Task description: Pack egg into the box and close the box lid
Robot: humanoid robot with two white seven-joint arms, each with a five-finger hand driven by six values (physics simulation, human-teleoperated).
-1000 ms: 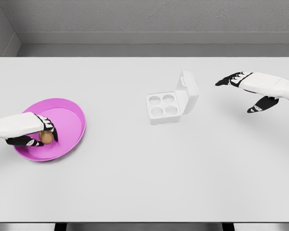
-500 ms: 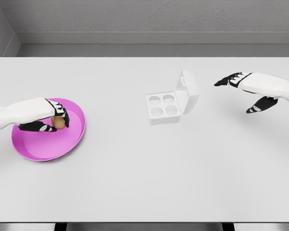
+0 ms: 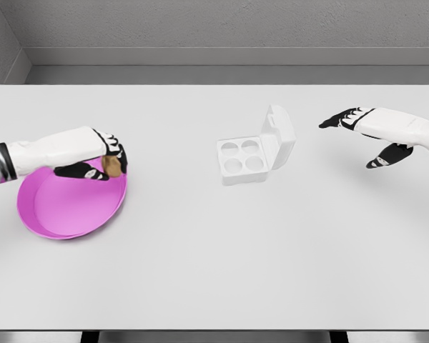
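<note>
No readable writing anywhere. Small brown egg (image 3: 112, 166) pinched in left hand (image 3: 104, 161) above the far rim of round magenta plastic bowl (image 3: 71, 207); long axis unclear. White four-cup plastic box (image 3: 244, 158) mid-table, hinged lid (image 3: 279, 136) upright, facing left. Right hand (image 3: 365, 136) spread, empty.

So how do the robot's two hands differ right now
The left hand is closed around the egg above the right rim of the pink bowl; the right hand holds nothing, fingers spread. The left is far to the left of the egg box, while the right hovers just right of its raised lid. Both are off the table.
</note>
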